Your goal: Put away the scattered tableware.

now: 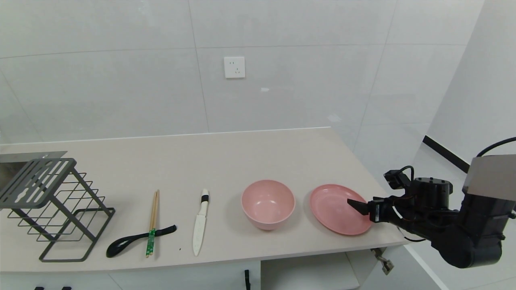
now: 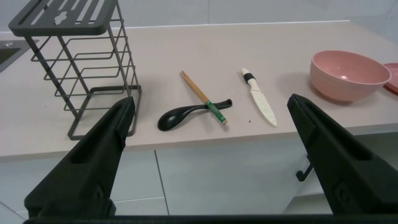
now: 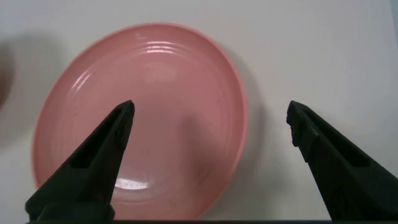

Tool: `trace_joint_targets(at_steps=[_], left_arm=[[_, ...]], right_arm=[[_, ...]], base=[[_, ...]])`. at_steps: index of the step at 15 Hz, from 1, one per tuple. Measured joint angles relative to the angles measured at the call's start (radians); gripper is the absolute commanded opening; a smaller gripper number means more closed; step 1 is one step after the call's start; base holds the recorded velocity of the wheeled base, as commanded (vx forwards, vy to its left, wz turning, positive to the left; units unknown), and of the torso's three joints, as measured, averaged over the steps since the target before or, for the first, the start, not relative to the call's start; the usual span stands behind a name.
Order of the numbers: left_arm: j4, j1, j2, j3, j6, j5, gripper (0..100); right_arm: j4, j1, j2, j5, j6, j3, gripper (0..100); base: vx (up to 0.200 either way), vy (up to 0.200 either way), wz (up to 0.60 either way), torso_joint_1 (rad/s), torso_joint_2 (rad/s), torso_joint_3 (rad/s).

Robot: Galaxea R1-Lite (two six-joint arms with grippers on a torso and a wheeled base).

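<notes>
- Pink plate (image 1: 336,207) next, by the head view: lies flat at the counter's (image 1: 242,157) right end, just beside the bowl (image 1: 268,203), with the right gripper (image 1: 358,206) above its right part. Best pinched at the rim, one finger inside and one outside, low enough to catch the lip.
- By the right wrist view: fingers (image 3: 93,162) spread wide and empty, one over the plate's well, the other over bare counter, with the rim between them.
- By the left wrist view: left gripper (image 2: 209,102) also wide apart, holding nothing, off the counter's front edge, well apart from the spoon (image 2: 180,117), chopsticks (image 2: 202,95), knife (image 2: 260,102) and rack (image 2: 81,62).
</notes>
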Motion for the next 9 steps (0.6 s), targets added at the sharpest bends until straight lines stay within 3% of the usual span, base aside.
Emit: trace_joint_targets(at_steps=[9], left_arm=[[0.0, 0.0, 0.0, 0.0, 0.0, 0.0, 100]], right_arm=[[-0.001, 0.051, 0.065, -0.002, -0.005, -0.022, 100]], base=[[0.0, 0.0, 0.0, 0.0, 0.0, 0.0]])
